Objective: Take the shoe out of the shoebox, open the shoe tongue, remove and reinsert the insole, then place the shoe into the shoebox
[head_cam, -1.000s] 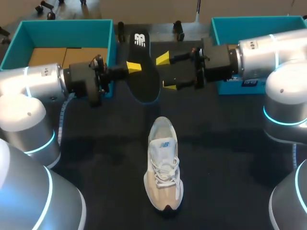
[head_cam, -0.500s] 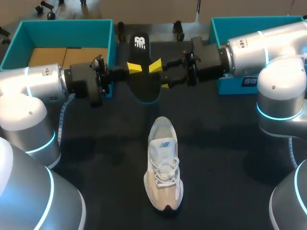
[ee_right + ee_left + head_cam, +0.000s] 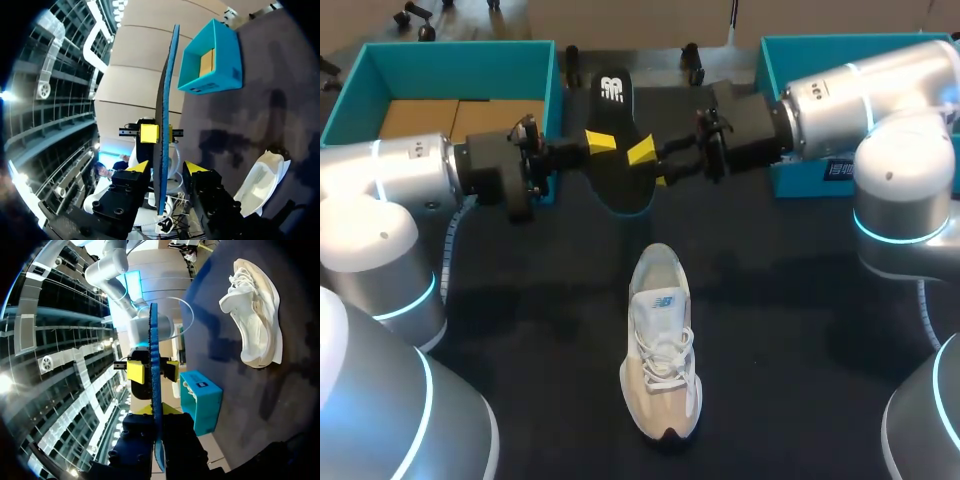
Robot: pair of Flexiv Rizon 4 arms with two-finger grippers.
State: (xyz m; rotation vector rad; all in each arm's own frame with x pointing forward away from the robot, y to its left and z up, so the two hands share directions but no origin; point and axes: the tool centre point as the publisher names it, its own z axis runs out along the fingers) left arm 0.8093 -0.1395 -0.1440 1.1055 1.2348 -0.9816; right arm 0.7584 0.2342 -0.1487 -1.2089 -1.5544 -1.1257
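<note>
Beyond shoe (image 3: 662,345), left tool (image 3: 603,143) clenches insole (image 3: 617,115); right tool (image 3: 650,167) straddles it, closing.

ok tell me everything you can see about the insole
The insole is out of the shoe, held in the air above the table's far side. Its top face is black with a white logo at the heel end. The wrist views show it edge-on, thin, flat and blue along the edge, like foam. The left gripper is shut on one long side. The right gripper straddles the opposite side with closing fingers.
</note>
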